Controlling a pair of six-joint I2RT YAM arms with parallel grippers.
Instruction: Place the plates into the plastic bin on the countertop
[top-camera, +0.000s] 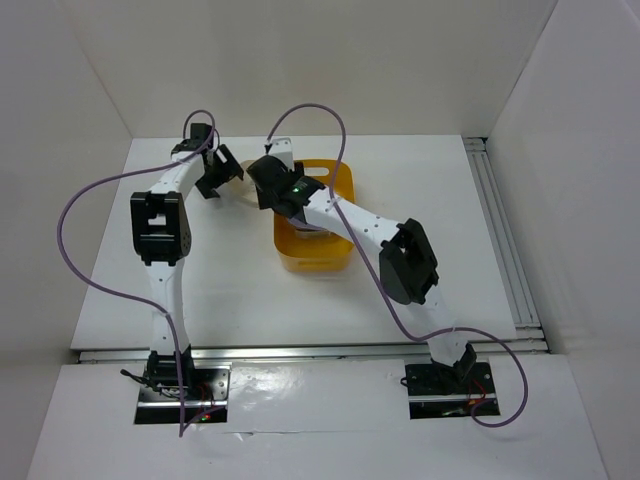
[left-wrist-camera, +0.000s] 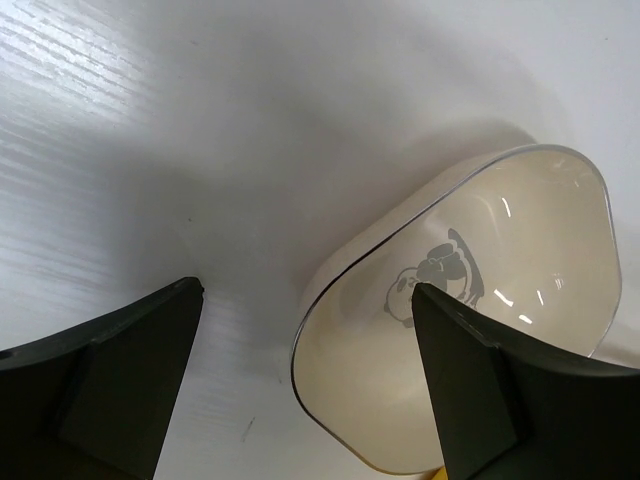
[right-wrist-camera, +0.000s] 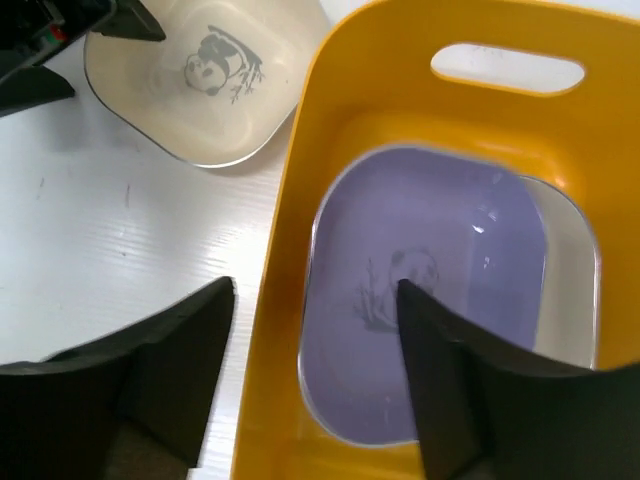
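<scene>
White countertop (top-camera: 420, 190): right gripper (right-wrist-camera: 315, 300) spread over the lavender plate (right-wrist-camera: 450, 260) inside the yellow bin (right-wrist-camera: 400, 60); left gripper (left-wrist-camera: 308, 288), wide apart, should next pinch the cream plate (left-wrist-camera: 520, 230).

cream plate (left-wrist-camera: 520, 250) partly behind left tool finger (left-wrist-camera: 480, 390), pale plate (right-wrist-camera: 572, 270) mostly under lavender plate (right-wrist-camera: 440, 260), bin (right-wrist-camera: 340, 110) cropped

Right hand (top-camera: 270, 195) over plastic bin (top-camera: 318, 262)

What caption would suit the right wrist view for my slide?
Right hand open over the plastic bin, lavender plate lying inside atop a pale plate; cream plate outside on the countertop.
</scene>
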